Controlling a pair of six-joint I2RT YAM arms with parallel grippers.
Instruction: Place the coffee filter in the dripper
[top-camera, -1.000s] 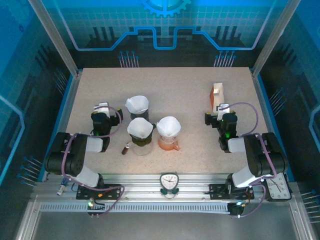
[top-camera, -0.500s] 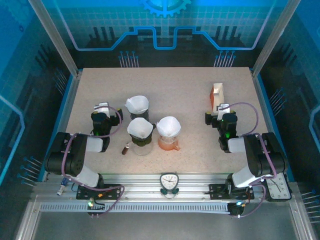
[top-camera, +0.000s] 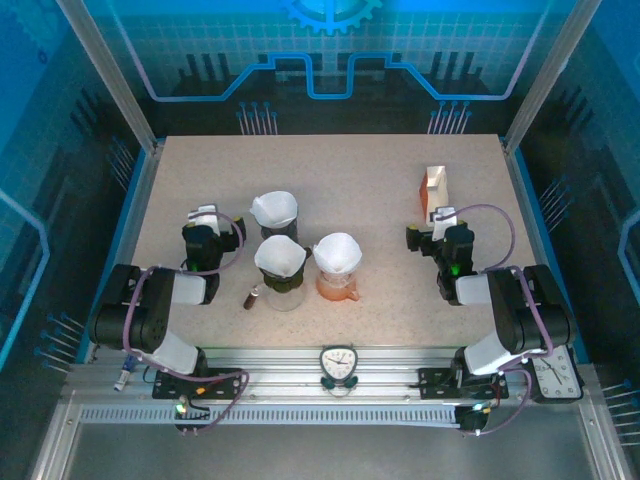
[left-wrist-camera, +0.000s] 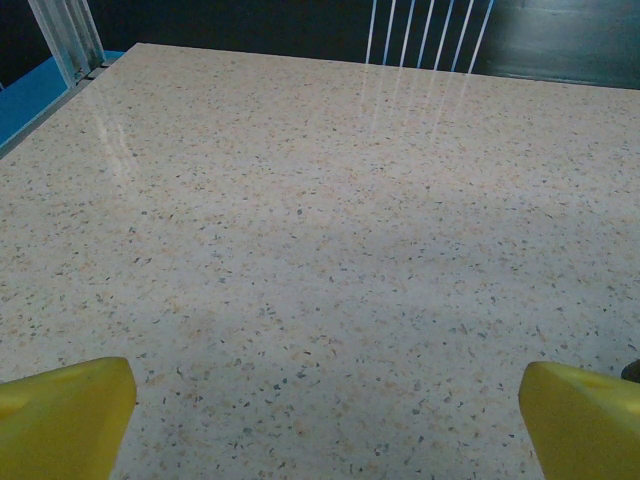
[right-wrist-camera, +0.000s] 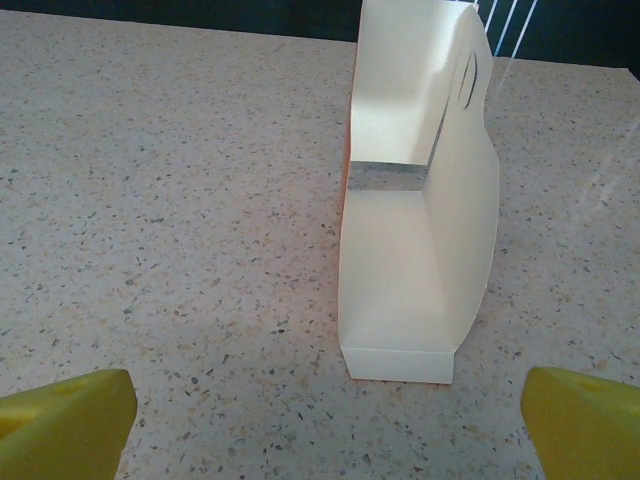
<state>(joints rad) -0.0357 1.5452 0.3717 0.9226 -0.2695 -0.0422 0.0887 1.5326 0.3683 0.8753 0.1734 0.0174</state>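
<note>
Pour-over set on speckled, stone-look table (top-camera: 370, 170).
White paper cone coffee filter (top-camera: 338, 252) seated in orange translucent dripper (top-camera: 336, 288), mid-table; cream cardboard carton (right-wrist-camera: 415, 250), open-ended, before right gripper (top-camera: 440, 214); left gripper (top-camera: 205, 212) likewise spread wide, empty.

Open white-and-orange cardboard box (top-camera: 434, 187): one. White paper cone filters (top-camera: 280, 256): three, clustered left of box. Cone drippers (top-camera: 337, 287) beneath filters: three, one orange, two dark.

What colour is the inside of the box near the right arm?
Cream-white; the box shows best in the right wrist view.
</note>
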